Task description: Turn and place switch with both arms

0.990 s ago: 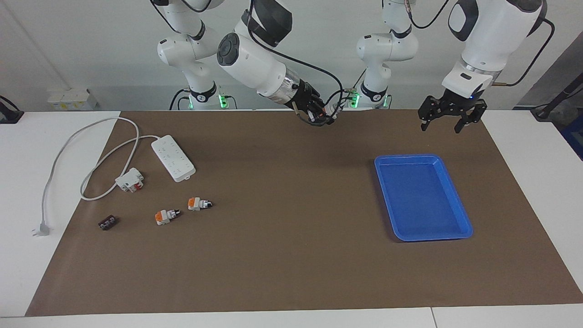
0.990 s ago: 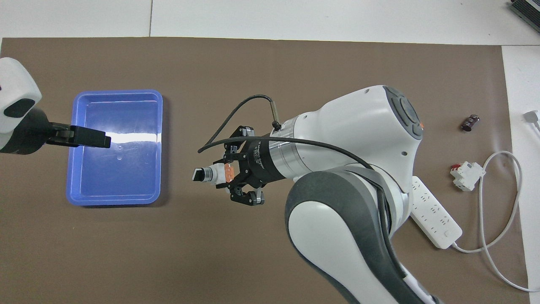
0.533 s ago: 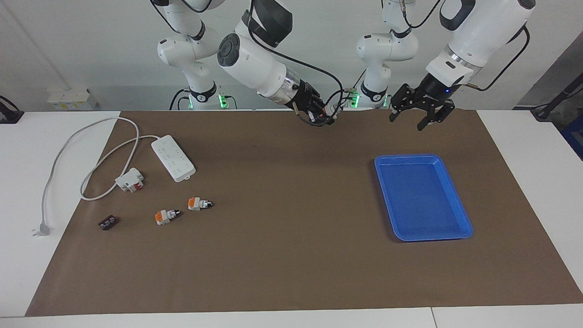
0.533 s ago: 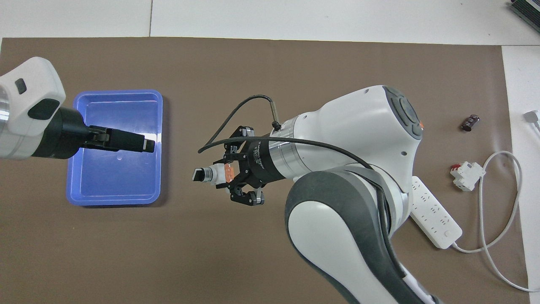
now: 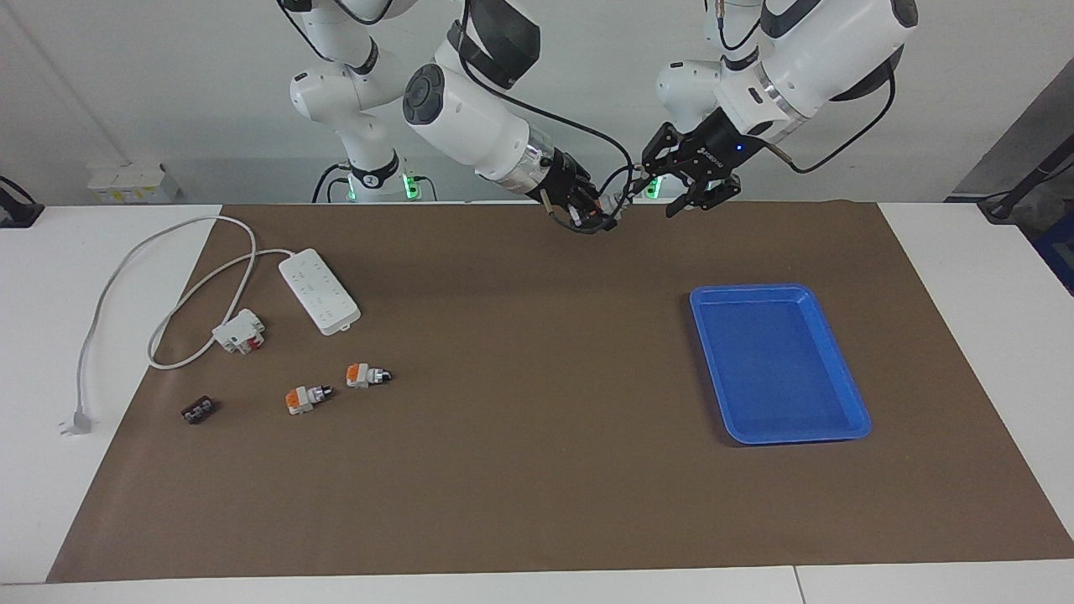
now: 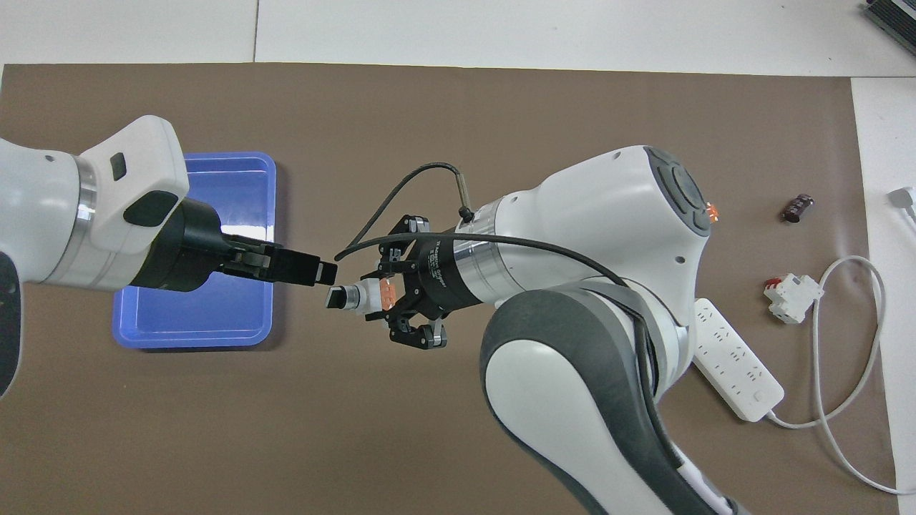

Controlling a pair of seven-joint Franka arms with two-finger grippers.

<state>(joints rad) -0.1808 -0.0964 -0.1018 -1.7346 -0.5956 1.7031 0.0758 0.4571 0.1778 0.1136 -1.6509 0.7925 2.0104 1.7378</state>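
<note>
Switch held up in the air, second gripper closing the gap

At mid-frame in my overhead view the right gripper (image 6: pixel 386 300) clenches the switch (image 6: pixel 356 296) by its orange end, black knob tip pointing at the left gripper (image 6: pixel 315 272). That one hangs beside the knob, fingers spread in the facing view, not touching. The blue tray (image 5: pixel 776 362) sits at right of the facing view.

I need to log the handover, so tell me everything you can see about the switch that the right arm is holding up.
The switch is a small knob switch: orange rear block, white-grey middle body, black knob tip, plastic by its look. It lies level in the air over the brown mat, with the right gripper shut on its orange end. The knob points toward the left gripper, whose open fingers are close to the knob without visibly touching it.
</note>
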